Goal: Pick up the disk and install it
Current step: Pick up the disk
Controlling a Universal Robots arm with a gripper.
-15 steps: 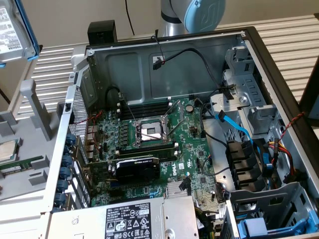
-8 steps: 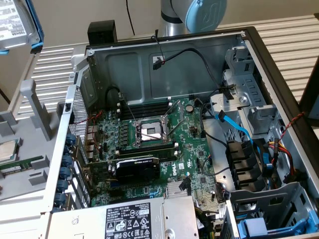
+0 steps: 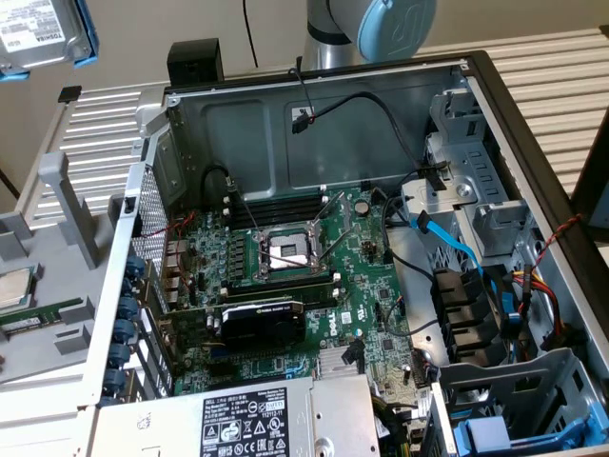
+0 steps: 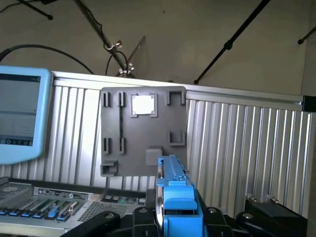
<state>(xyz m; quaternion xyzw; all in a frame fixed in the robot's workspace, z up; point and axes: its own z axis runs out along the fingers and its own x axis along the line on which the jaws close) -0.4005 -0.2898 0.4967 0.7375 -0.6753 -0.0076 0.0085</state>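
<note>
Hanging high at the exterior view's left, toward the far edge of the scene, the disk, a rectangular silver-grey metal hard drive with a white printed label clipped in a blue plastic carrier, looked lifted and was well apart from the open grey metal computer case. In the wrist view the disk showed edge-on, and the gripper was closed partway onto it, black fingers on either side of the carrier and nothing else in its hold.

Nearer on the left stood a grey plastic parts fixture, with a small square silver CPU chip lying on it. In the middle, inside the case, lay the green motherboard with its open CPU socket and a black graphics card; a silver power-supply box with a white label sat nearest. On the right were the grey metal drive cage, a blue data cable and, near right, a blue plastic piece in a bay.

By my judgement the disk would handle as dense and stiff but sensitive to knocks, while its plastic carrier and tabs would flex. The long side edges seemed the sound place to hold it, not the label face or the tabs
</note>
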